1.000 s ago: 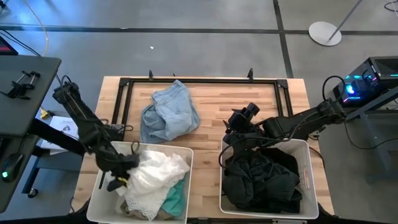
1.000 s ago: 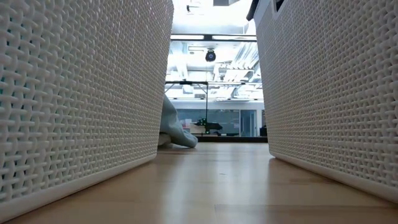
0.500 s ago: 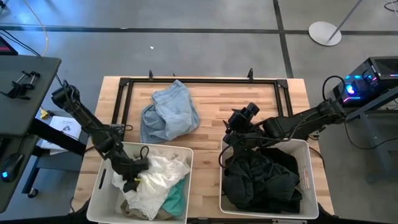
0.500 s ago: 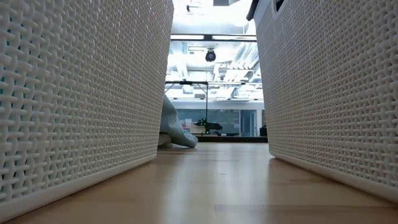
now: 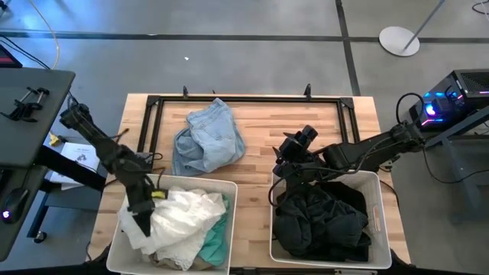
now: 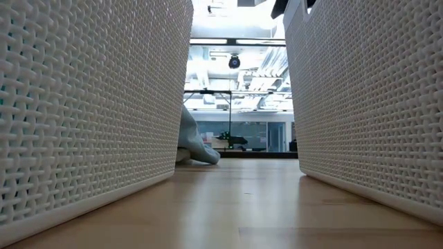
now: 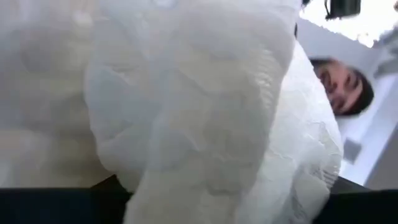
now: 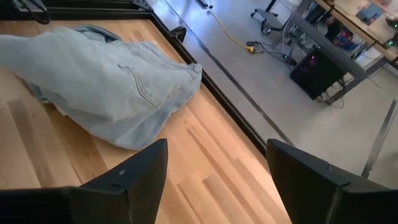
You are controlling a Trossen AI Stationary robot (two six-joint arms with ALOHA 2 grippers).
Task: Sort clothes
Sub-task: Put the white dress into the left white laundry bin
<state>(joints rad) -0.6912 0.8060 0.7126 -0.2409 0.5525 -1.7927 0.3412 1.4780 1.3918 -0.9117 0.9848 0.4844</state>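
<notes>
The left white basket [image 5: 114,252] holds a white lace garment [image 5: 187,218] on top of teal [image 5: 218,241] and beige clothes. My left gripper [image 5: 141,223] is raised above that basket's left part, pointing at the near edge. Its dark fingers [image 7: 56,205] stand apart, and the white lace [image 7: 205,124] fills the view between them. The right basket [image 5: 378,229] holds black and charcoal clothes [image 5: 321,218]. My right gripper [image 8: 217,186] hovers open over that basket's far rim, holding nothing. A pale blue denim garment [image 5: 206,137] lies crumpled on the table's far middle. My left gripper stands open around a hanging fold of the white lace garment [image 7: 186,180] above the left basket. The cloth covers the gap and the fingers' inner sides, so I cannot tell whether it touches them.
A black metal frame [image 5: 244,99] runs along the table's far edge and sides. Between the two baskets a strip of bare wood [image 6: 235,200] leads to the denim garment [image 6: 195,144]. A person shows beyond the cloth in the left wrist view.
My left gripper has risen and swung above the left basket toward the table's left edge. The white garment, bunched up high a second ago, has sunk and now lies spread over the basket's left and middle.
</notes>
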